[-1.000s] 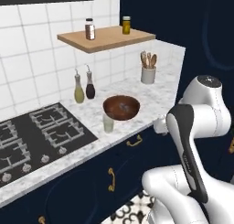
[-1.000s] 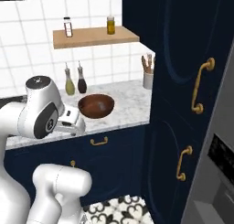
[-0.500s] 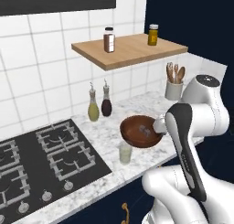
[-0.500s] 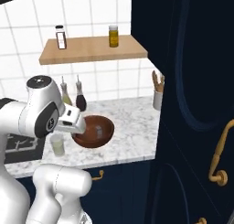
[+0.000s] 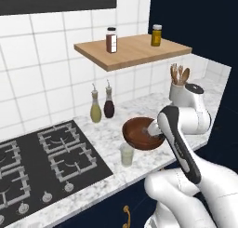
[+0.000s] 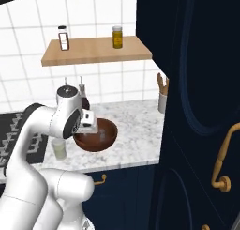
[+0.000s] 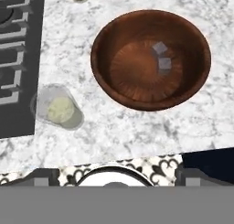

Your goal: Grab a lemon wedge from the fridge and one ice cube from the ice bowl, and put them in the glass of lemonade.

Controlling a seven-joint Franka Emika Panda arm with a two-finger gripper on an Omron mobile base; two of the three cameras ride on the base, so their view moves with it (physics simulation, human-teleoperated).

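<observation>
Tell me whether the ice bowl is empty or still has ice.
Not empty: the hand view shows two pale ice cubes lying on the bottom of the brown ice bowl.

This is a kitchen: a gas stove (image 5: 42,162) in a marble counter (image 5: 139,111), white wall tiles (image 5: 42,69), navy cabinets (image 6: 197,107).

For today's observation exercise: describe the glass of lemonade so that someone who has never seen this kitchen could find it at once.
Start at the black stove set in the marble counter. Right of its front corner, before the brown ice bowl, stands the glass of lemonade. It is a short clear tumbler of pale yellow-green liquid, unlike the two tall spouted bottles by the wall.
</observation>
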